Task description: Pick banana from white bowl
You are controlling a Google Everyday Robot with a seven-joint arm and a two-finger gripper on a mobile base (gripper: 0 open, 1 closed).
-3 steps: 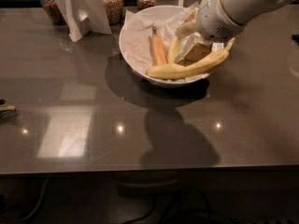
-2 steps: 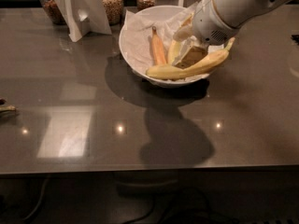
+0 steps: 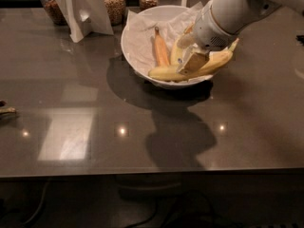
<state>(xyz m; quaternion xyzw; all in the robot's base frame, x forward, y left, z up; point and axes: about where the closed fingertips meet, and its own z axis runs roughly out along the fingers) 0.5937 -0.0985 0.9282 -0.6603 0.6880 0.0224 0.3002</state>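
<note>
The white bowl (image 3: 127,49), lined with crumpled white paper, stands at the back middle of the dark table. The banana (image 3: 166,72), long and pale yellow, lies along the bowl's front rim, its right end past the rim. A shorter orange-tinted banana (image 3: 161,51) and a yellow-green one (image 3: 176,51) lie behind it. My gripper (image 3: 192,61) reaches down from the upper right into the bowl and sits right on the middle of the long banana, hiding part of it.
Glass jars of grains (image 3: 114,4) and a folded white paper stand (image 3: 83,13) are at the back left, close to the bowl. A small dark object (image 3: 4,110) lies at the table's left edge. The table's front edge runs along the bottom.
Hardly anything has changed. The gripper has moved a little lower at the long banana, and the bananas and the bowl have not moved.
</note>
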